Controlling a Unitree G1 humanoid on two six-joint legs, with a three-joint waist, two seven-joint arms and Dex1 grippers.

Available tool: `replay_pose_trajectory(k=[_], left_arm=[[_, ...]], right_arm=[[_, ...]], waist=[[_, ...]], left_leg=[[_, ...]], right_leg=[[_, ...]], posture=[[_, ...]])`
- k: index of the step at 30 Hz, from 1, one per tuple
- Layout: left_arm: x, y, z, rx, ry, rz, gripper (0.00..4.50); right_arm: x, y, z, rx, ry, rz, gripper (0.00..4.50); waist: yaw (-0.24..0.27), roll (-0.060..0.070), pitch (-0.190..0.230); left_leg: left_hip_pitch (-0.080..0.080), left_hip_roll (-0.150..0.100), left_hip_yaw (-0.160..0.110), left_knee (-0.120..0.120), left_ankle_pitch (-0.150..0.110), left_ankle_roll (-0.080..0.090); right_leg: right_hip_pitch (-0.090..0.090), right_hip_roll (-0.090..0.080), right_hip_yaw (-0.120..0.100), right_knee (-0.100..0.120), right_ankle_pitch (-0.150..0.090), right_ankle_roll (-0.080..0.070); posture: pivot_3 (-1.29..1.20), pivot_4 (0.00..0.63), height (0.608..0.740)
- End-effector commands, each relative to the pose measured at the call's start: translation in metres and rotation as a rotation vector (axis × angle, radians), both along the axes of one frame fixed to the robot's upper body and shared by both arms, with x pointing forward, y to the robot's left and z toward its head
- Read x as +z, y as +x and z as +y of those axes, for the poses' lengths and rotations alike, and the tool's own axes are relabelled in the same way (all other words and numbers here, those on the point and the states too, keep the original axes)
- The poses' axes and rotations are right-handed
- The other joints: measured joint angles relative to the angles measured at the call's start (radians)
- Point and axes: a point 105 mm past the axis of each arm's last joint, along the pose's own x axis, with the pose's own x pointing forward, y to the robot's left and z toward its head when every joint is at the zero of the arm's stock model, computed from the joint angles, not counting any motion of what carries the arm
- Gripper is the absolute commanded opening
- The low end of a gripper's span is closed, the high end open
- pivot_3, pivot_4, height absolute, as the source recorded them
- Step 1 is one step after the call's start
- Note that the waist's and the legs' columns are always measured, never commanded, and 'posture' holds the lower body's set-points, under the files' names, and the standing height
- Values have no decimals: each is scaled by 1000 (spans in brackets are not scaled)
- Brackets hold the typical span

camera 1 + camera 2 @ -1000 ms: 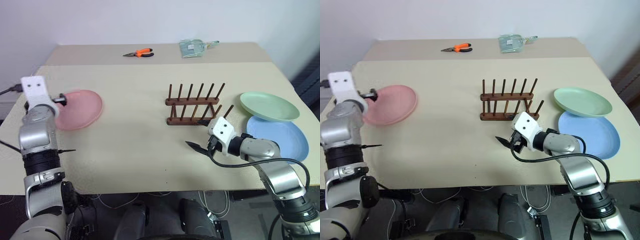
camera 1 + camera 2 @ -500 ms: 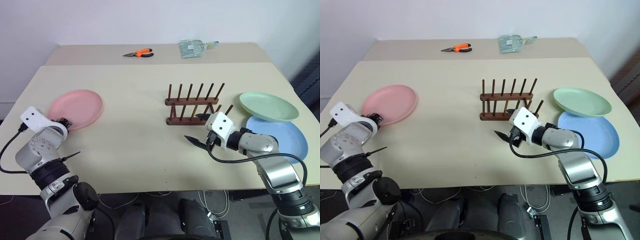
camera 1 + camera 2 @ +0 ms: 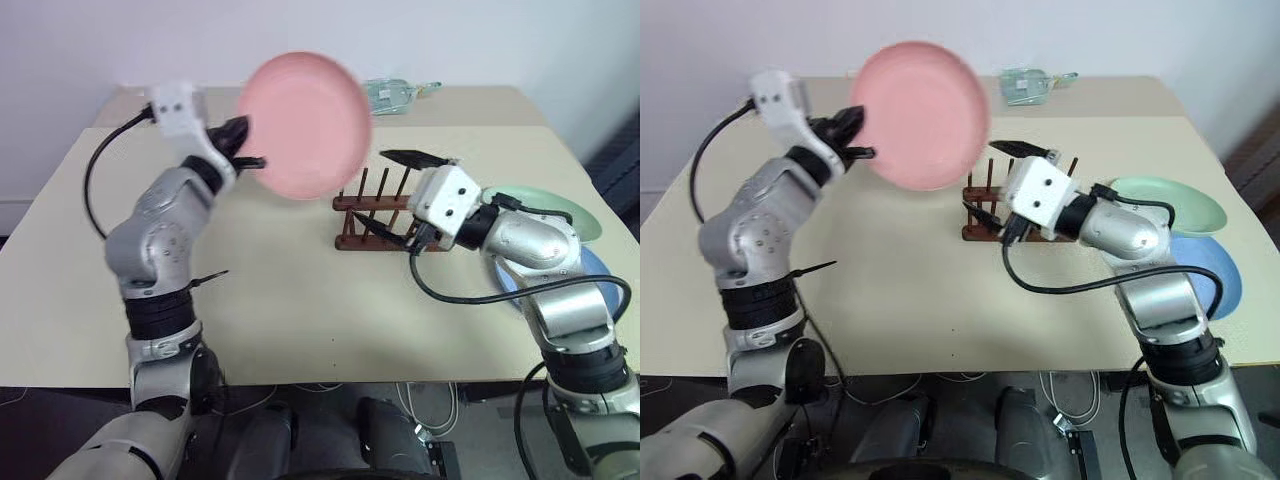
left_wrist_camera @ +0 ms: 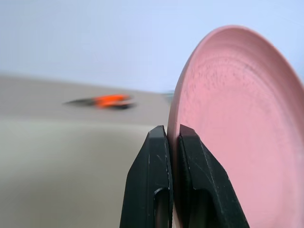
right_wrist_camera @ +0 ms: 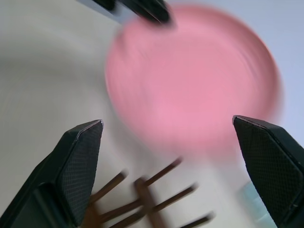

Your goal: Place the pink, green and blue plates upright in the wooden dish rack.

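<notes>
Pink plate (image 3: 304,124) is up in the air, on edge, above and just left of the rack (image 3: 388,211). Left gripper (image 3: 243,143) is clamped tight on its rim, one finger each side, as seen in the left wrist view. Right gripper (image 3: 396,192) hangs over the rack w/ jaws spread wide, nothing in them, pink plate facing it. Green plate (image 3: 1185,201) and blue plate (image 3: 1223,276) lie flat on the table (image 3: 300,300) right of the rack, behind the right arm, green overlapping blue. Orange pliers (image 4: 107,101) sit blurred at the table's far side, well beyond the rack.
</notes>
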Motion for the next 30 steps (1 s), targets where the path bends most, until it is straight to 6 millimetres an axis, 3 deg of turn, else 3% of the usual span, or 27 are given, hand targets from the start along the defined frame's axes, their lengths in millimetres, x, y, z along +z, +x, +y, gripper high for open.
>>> replay_pose_trajectory(k=[1,3,6,13,16,18,21,22,25,27,30], left_arm=[[22,-8,-23,-62,-3,-53,23],[24,-11,-33,-90,-2,-51,23],[24,-12,-36,-104,-57,-18,0],[22,-13,-34,-128,-137,32,0],[32,-15,-30,-159,-258,11,1085],[48,-16,-19,-154,-373,-46,2070],[67,-10,22,-36,-521,-143,3585],[66,-7,33,8,-530,-145,3585],[46,-4,33,77,-148,-190,3585],[9,-13,8,-74,131,-178,3585],[-46,-41,-23,-370,365,-131,3585]], right_arm=[[0,12,4,-48,-147,-160,4500],[-4,18,5,-70,-205,-205,4500],[-12,24,1,-98,-263,-228,3677],[-13,29,-8,-150,-312,-283,51],[-10,28,-10,-154,-310,-305,0],[-7,27,-12,-155,-295,-309,0],[6,23,-26,-183,-136,-256,0],[11,21,-32,-189,-72,-232,0],[29,15,-56,-186,274,-19,0],[50,10,-81,-135,651,175,0],[65,1,-101,-33,921,372,0]], waist=[[-7,0,0],[-9,0,0],[-9,0,0],[-9,0,0],[-8,-1,0],[-8,-1,1],[-7,-2,2],[-6,-2,2],[-12,-1,1],[-10,0,1],[-5,1,2]], left_leg=[[0,0,0,0,0,0],[0,0,0,0,0,0],[-1,0,0,0,0,0],[-1,0,0,0,0,0],[-1,0,0,0,0,0],[-1,0,-1,1,1,-1],[-1,0,-1,0,1,-1],[-1,0,-1,0,1,-1],[1,0,0,-1,1,-1],[1,0,0,-1,1,0],[-1,-1,-1,0,0,0]], right_leg=[[0,0,0,0,0,0],[0,0,0,0,0,0],[0,0,0,0,0,0],[0,0,0,0,0,0],[0,0,0,0,0,0],[0,0,0,0,0,0],[0,0,0,0,0,0],[0,0,0,-1,0,0],[0,1,2,-1,0,0],[0,1,2,0,0,-1],[1,0,2,-1,0,-2]], posture=[[0,150,740],[0,150,740],[0,150,740],[0,150,740],[0,150,740],[0,150,740],[0,150,740],[0,150,740],[0,150,740],[0,150,740],[0,150,740]])
